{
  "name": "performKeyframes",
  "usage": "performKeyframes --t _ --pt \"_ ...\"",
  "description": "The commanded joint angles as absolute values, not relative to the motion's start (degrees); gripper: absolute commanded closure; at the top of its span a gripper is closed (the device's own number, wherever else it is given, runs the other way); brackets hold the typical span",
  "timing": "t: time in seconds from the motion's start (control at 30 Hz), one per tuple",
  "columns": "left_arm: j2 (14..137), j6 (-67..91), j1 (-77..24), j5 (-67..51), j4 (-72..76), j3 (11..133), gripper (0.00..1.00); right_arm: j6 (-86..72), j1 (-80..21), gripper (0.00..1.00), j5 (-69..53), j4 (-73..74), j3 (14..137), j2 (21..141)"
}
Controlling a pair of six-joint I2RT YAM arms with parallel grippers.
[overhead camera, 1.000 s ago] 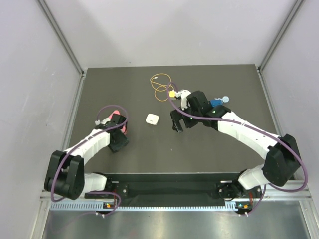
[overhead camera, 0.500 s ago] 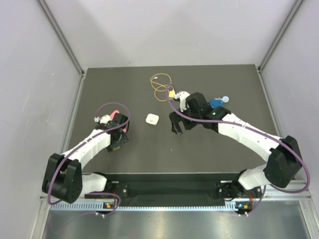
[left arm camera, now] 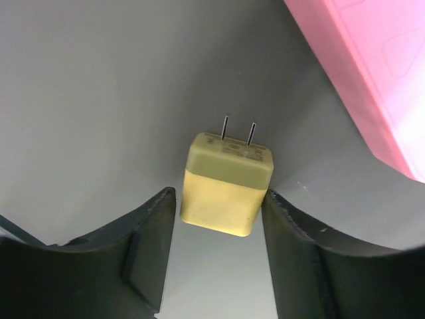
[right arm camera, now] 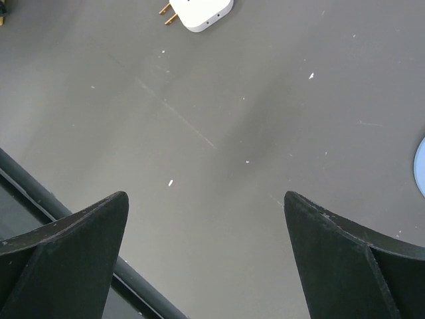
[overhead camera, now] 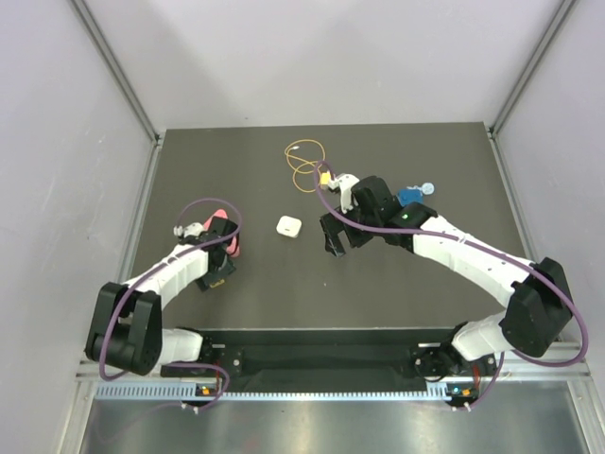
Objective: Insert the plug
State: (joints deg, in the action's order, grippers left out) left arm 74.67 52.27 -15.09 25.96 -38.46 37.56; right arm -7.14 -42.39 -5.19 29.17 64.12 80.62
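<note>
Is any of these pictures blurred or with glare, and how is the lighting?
Top external view: even, soft light on the table, no glare, no hard shadows. Left wrist view: the yellow block is sharp, the pink object looks slightly soft. Right wrist view: specks on the table are sharp, the white adapter is cropped by the top edge.

Left wrist view cuts off the pink object (left arm camera: pixel 372 86), right wrist view clips the white adapter (right arm camera: pixel 199 10), and I can't resolve the tiny plug (overhead camera: pixel 326 177) from above
</note>
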Motion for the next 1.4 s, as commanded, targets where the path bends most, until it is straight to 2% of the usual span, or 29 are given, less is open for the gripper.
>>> performKeyframes --t 0.0,0.13,0.17,0.27,0.43,0.6,0.77,0.83,0.87,0.9,0.93,1.03,1.37 --pt "75.85 50.98 -14.94 25.31 -35.68 37.62 0.43 -7.3 -43.42 0.0 -4.4 27.51 63.81 79.54" --pt "77.17 48.43 -15.2 21.8 -34.46 38.49 0.7 -7.47 -43.51 0.0 -3.6 27.25 63.28 79.28" --pt "77.17 47.73 -15.55 20.75 -33.58 38.58 0.81 -7.73 -43.51 0.0 -3.52 26.9 63.19 79.02" --pt "76.2 44.66 -18.53 18.9 -33.22 40.16 0.99 -10.09 -43.16 0.0 -3.87 27.16 63.28 78.66" --pt "72.17 37.54 -29.75 18.09 -28.83 41.92 1.0 -13.44 -39.64 0.03 -8.16 27.16 63.89 78.49" --pt "65.67 29.02 -39.88 11.18 -17.87 38.16 1.0 -16.17 -34.55 0.19 -23.27 23.39 61.97 76.64" --pt "62.93 25.84 -44.82 4.92 -14.68 37.88 1.0 -21.53 -31.55 0.2 -40.14 15.4 57.75 76.99" --pt "62.14 24.53 -47.28 4.31 -14.5 38.4 1.0 -23.19 -31.64 0.22 -42.61 13.28 56.0 78.13" --pt "61.79 23.83 -48.07 4.22 -14.59 38.58 1.0 -24.68 -31.64 0.25 -44.37 11.44 55.55 78.31" --pt "61.44 23.56 -49.03 4.22 -14.76 38.85 1.0 -25.31 -31.64 0.38 -45.34 10.56 55.02 78.31" --pt "60.65 23.38 -50.44 4.39 -14.77 39.2 1.0 -26.36 -31.73 0.4 -46.22 9.85 54.5 78.66" --pt "58.98 23.12 -52.38 4.31 -14.15 39.37 1.0 -29.16 -32.25 0.36 -48.77 7.31 54.23 79.71" --pt "58.1 21.71 -53.35 3.34 -12.74 41.04 1.0 -33.31 -36.2 0.37 -49.22 5.8 58.62 87.88"
